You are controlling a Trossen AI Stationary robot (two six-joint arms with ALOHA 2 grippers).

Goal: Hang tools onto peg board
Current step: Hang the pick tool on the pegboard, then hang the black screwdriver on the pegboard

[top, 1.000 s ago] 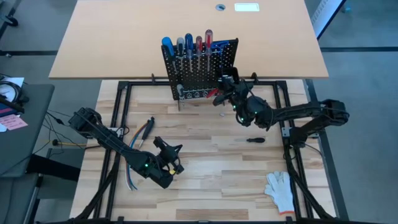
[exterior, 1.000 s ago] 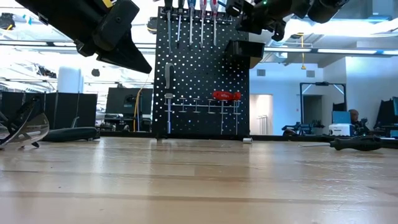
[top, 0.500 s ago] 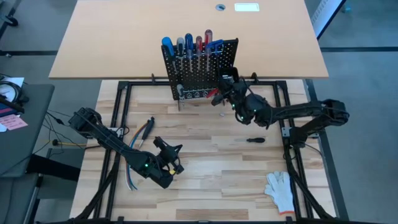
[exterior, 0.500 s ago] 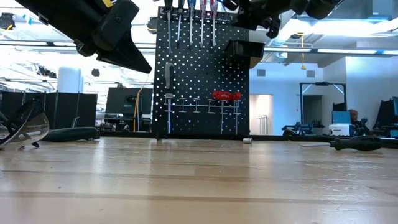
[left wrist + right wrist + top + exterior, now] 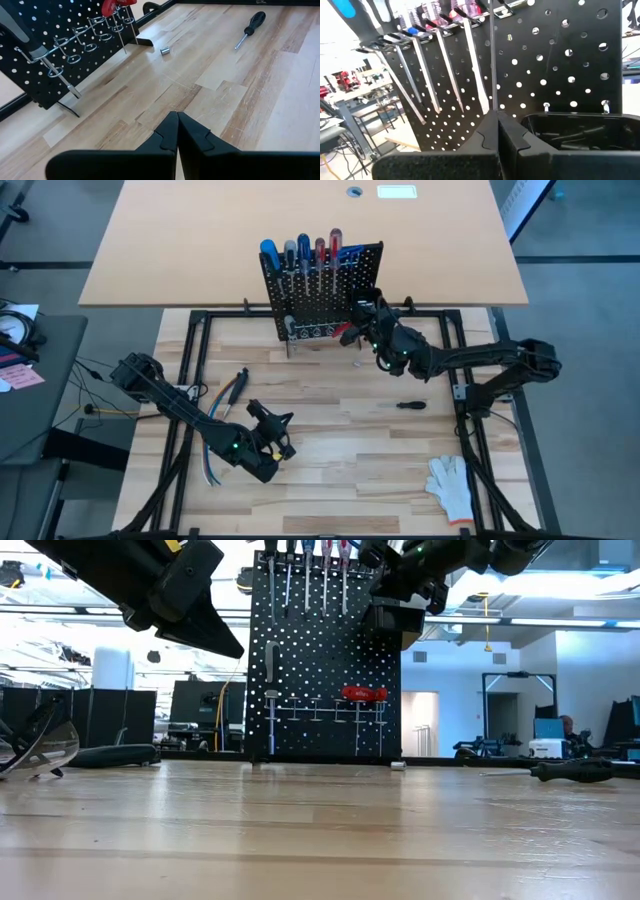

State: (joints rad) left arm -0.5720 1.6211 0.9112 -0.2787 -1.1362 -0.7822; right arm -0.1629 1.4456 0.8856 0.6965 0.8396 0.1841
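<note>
A: The black perforated metal peg board (image 5: 320,295) stands upright at the far edge of our wooden surface (image 5: 330,450), with blue, grey and red-handled screwdrivers (image 5: 300,252) already hanging along its top row and a small black bin (image 5: 580,131) on its front.

B: And what is left to hang?

A: A slim black-handled screwdriver (image 5: 405,405) lies flat, its long axis roughly parallel to the board, near our right arm's elbow and well apart from the left.

B: Our hands?

A: Our right hand (image 5: 362,320) is up at the board by the bin, fingers together and holding a tool by its thin metal shaft. Our left hand (image 5: 268,430) waits mid-surface, fingers together, holding nothing. We judge the right arm nearer.
</note>
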